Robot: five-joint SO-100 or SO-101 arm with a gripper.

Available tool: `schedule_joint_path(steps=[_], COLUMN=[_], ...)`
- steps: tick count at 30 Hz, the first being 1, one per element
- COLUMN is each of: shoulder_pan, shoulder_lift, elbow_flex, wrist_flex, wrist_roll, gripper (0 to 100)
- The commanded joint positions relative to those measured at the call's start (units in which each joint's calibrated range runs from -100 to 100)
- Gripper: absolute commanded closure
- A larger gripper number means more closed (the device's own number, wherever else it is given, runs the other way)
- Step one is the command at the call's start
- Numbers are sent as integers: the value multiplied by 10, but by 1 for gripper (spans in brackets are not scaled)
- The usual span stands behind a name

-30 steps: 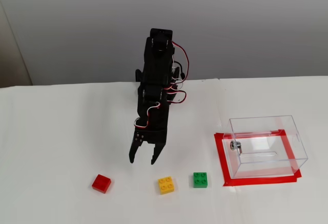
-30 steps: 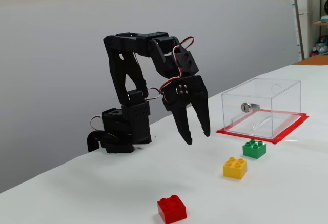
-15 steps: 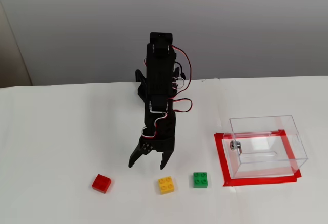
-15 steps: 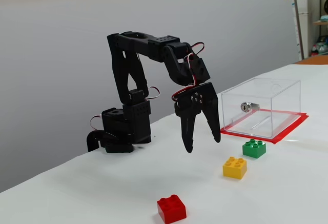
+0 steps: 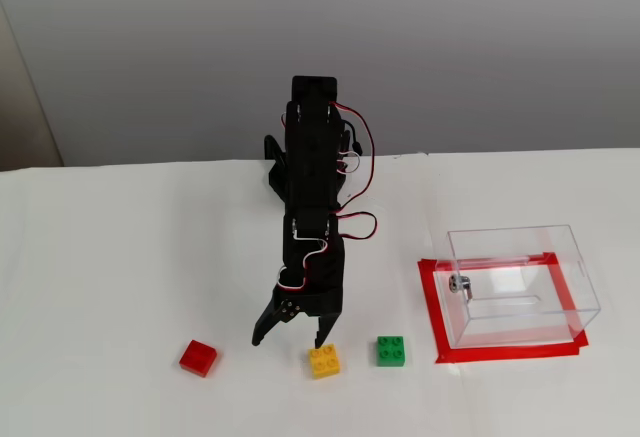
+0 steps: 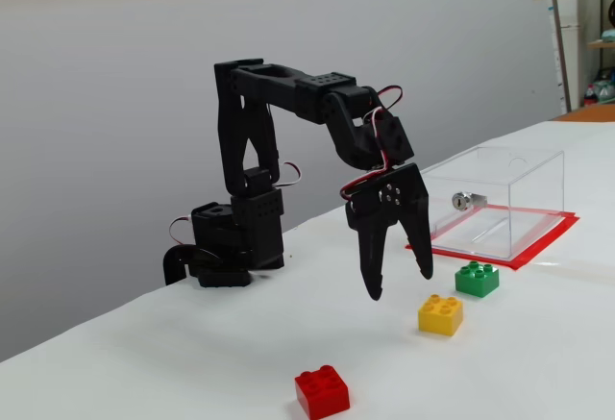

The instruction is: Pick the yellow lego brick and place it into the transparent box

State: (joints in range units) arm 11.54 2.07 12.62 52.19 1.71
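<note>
With its jaws spread wide, the gripper point(image 6: 397, 284) hangs just above and behind the yellow brick point(image 6: 441, 314) on the table, and since the green brick point(image 6: 478, 279) sits near, a skewed descent could nudge either one away.

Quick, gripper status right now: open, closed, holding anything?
Gripper: open, empty, hovering above the table beside the yellow lego brick.

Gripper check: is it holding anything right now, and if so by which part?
Nothing is held. The gripper hangs open above the table, its fingers empty, and the yellow lego brick sits untouched on the table.
</note>
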Motion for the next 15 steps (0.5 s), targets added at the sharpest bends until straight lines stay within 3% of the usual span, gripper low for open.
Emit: schedule_joint_path(steps=[1,15], shoulder_pan=[-15,-56], shoulder_lift=[10,43], elbow_flex=[-33,-45], wrist_flex=[4,3], wrist_roll=[-2,-4], gripper=[62,62])
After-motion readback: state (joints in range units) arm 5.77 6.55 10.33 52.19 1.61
